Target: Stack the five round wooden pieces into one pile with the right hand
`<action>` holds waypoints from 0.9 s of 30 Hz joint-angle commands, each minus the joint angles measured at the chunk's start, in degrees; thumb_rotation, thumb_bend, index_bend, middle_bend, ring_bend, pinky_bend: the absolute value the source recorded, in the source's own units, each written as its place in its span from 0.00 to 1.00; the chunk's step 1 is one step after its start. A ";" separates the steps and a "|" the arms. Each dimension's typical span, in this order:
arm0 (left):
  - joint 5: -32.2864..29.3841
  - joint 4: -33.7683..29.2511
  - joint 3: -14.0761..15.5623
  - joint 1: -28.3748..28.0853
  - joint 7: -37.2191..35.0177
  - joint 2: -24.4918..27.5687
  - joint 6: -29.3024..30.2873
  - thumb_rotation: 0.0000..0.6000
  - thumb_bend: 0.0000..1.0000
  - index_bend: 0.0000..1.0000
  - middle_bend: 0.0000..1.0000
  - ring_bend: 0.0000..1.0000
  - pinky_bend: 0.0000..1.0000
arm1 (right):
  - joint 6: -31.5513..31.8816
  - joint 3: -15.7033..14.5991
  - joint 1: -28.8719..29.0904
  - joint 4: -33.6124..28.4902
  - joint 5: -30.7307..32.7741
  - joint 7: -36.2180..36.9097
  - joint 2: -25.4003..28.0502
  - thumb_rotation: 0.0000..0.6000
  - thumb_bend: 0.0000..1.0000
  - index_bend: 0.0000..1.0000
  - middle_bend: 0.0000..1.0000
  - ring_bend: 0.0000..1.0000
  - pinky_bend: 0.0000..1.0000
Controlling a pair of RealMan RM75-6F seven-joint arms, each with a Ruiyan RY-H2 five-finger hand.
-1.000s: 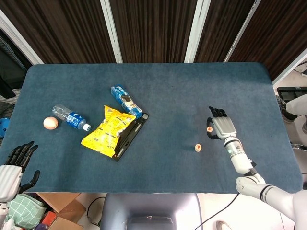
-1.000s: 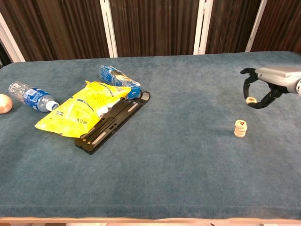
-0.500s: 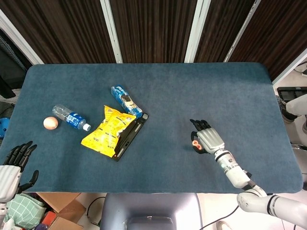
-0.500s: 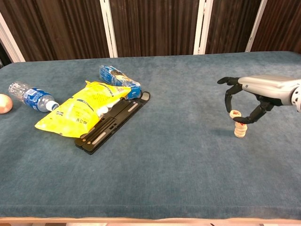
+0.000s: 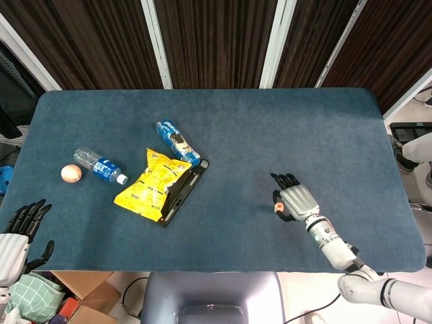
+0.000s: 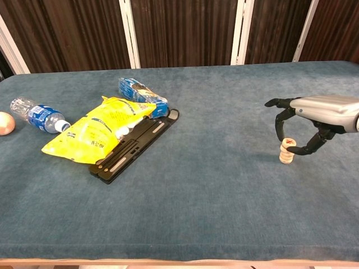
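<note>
A short pile of round wooden pieces (image 6: 286, 157) stands on the blue table (image 6: 224, 202) at the right. My right hand (image 6: 315, 107) arches over it from the right, and its fingers (image 6: 279, 128) and thumb pinch the top wooden piece (image 6: 288, 143), which sits on the pile. In the head view the right hand (image 5: 295, 202) covers most of the pile; only the top piece (image 5: 277, 208) peeks out at its left side. My left hand (image 5: 17, 236) hangs off the table's near left corner, fingers apart and holding nothing.
On the left half lie a yellow snack bag (image 6: 95, 131), a black flat case (image 6: 134, 147) under it, a blue packet (image 6: 141, 95), a water bottle (image 6: 38, 116) and a peach-coloured ball (image 6: 4, 123). The table's right edge is well away from the pile.
My right hand carried a wooden piece from the far right to the pile, then lowered it onto the top. The left hand stayed put.
</note>
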 commanded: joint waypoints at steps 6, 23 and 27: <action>0.20 -0.23 0.10 0.21 -0.04 0.12 0.40 1.00 0.48 0.00 0.00 0.02 0.09 | 0.02 -0.30 0.00 0.42 -0.06 -0.08 -0.35 1.00 0.47 0.61 0.01 0.00 0.00; 0.26 0.00 -0.14 0.53 -0.20 -0.17 1.27 1.00 0.48 0.00 0.00 0.02 0.09 | 6.91 -0.49 -3.55 -4.98 -4.63 6.42 4.60 1.00 0.47 0.38 0.00 0.00 0.00; 0.21 0.00 -0.18 0.64 -0.21 -0.13 1.44 1.00 0.48 0.00 0.00 0.02 0.09 | 18.11 -3.09 -10.31 -10.39 -9.97 9.54 8.91 1.00 0.39 0.26 0.00 0.00 0.00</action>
